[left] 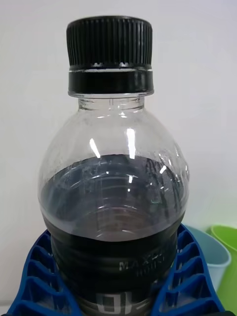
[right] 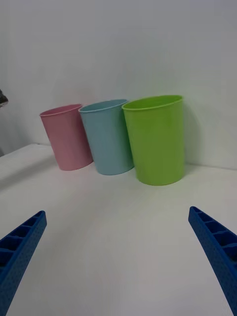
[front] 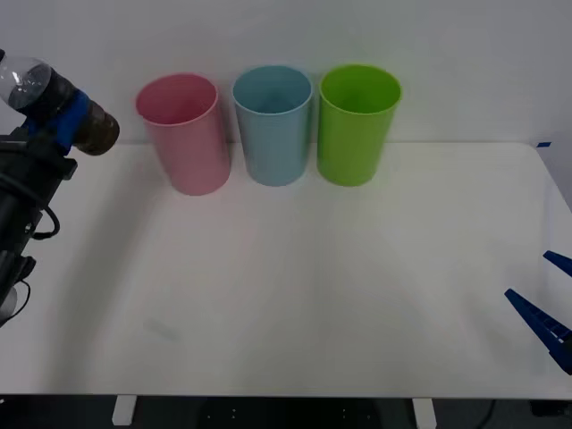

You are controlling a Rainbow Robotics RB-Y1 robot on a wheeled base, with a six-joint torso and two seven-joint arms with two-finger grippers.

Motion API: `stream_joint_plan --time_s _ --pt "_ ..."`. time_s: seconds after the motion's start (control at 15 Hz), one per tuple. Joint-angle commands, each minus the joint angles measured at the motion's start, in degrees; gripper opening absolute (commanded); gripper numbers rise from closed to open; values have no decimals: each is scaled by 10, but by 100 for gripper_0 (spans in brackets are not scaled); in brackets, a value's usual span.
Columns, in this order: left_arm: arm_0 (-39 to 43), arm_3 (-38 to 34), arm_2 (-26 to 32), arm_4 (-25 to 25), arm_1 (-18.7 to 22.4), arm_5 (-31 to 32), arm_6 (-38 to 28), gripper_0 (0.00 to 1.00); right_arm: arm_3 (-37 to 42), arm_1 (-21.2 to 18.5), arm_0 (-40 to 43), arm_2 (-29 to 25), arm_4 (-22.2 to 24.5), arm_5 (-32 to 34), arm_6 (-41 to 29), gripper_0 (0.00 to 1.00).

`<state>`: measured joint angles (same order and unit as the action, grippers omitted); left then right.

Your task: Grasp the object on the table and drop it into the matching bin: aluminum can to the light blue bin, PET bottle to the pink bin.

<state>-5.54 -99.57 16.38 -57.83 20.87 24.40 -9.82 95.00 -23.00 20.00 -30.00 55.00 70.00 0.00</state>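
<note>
The left gripper [front: 64,116] is closed around the dark lower body of the PET bottle [front: 49,98], holding it tilted in the air at the far left edge of the table [front: 295,295], level with the rim of the pink bin [front: 183,134], which stands a clear gap to its right. To do the drop well, it should probably carry the bottle sideways over that rim, stopping short of the light blue bin [front: 273,125] just beyond it. The right gripper [front: 547,308] waits spread wide, empty, far right.
</note>
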Motion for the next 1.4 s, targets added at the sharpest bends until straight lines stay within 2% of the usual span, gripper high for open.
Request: stream_joint_plan --time_s 0.07,0.67,1.0,1.2,1.4 --pt "-59 40 -26 -15 18 -32 -4 0 0 0 0 0 0 0 0 100" --pt "-243 242 -66 -100 29 -32 1 1 0 0 0 0 0 0 0 100" --pt "-332 347 -95 -121 29 -32 3 1 0 0 0 0 0 0 0 100" --pt "-375 397 -99 -142 29 -32 5 1 0 0 0 0 0 0 0 100" --pt "-389 411 -110 -144 28 -41 6 1 0 0 0 0 0 0 0 100"
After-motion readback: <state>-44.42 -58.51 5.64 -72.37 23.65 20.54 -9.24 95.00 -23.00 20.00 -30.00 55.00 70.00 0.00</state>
